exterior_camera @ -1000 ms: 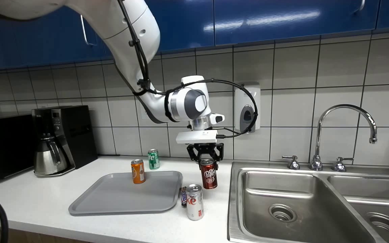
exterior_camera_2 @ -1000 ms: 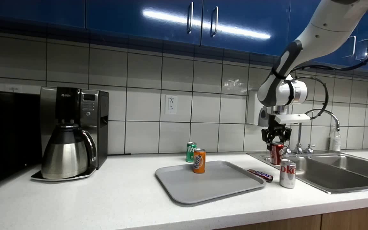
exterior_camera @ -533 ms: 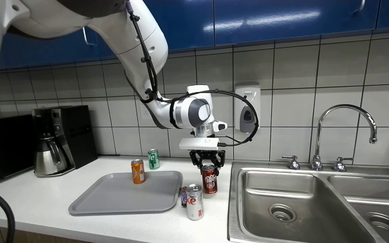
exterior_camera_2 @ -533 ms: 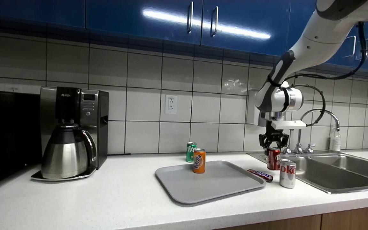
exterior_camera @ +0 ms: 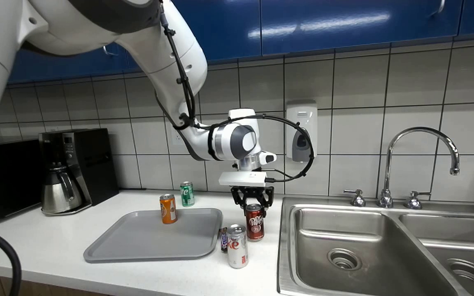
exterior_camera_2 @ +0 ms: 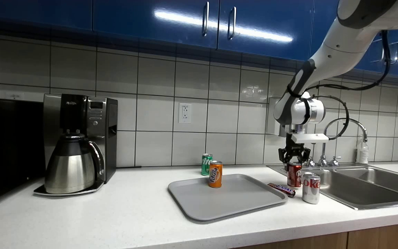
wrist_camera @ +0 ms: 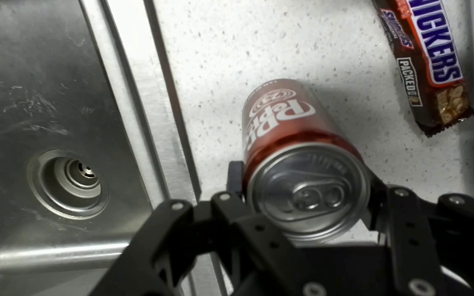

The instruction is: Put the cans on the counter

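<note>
In an exterior view we see the end effector (exterior_camera: 255,211) pinching the red can (exterior_camera: 255,228) near its top; the red can is upright, beside the sink (exterior_camera: 285,250) and just beyond the silver can (exterior_camera: 237,248). Whether its base touches the tabletop (exterior_camera: 56,242) we cannot tell. We judge the step in hand to be setting it down: the next move calls for letting the base sit flat, parting the grip and rising straight up. The silver can stands on the tabletop already, while the orange can (exterior_camera: 168,209) stands on the tray (exterior_camera: 146,246), so we take the orange can to be what remains. A drain (exterior_camera: 345,259) shows here too. In an exterior view the outlet (exterior_camera_2: 185,113) shows whole; no drain can be seen there, but the bar (exterior_camera_2: 282,190) lies at full length, one end near the red can, and the silver can's outline runs against the red can's, so we cannot judge the gap between them. The wrist view gives us what neither exterior view does so plainly: the ring-pull (wrist_camera: 320,196) on top, and the pads (wrist_camera: 235,176) on opposite sides of the red can. The silver can does not show there, so we would open gently and check its side in both exterior views before lifting away.
</note>
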Controlling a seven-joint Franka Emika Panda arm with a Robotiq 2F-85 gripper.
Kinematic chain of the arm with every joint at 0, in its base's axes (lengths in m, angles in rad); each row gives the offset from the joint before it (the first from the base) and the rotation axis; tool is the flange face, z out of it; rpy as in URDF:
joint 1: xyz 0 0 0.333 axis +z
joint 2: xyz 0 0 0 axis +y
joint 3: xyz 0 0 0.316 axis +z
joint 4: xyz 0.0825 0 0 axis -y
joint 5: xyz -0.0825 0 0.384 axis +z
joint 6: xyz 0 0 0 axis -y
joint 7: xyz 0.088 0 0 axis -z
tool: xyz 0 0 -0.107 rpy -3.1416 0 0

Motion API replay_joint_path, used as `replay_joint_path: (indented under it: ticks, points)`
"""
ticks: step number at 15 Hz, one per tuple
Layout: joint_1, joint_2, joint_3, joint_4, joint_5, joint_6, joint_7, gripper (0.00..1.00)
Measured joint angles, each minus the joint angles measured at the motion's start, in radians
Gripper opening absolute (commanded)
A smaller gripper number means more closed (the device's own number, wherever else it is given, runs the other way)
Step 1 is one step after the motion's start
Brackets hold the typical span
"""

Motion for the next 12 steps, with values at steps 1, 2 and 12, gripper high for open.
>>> replay_joint_path:
  ticks: [1,2,12]
  points:
    - [0.0,0.002,0.0,0.0,0.0,0.0,0.0,0.38]
    - [0.0,0.003,0.0,0.0,0.0,0.0,0.0,0.38]
    - [0.0,-0.004,0.003,0.025,0.0,-0.07,-0.001,1.0]
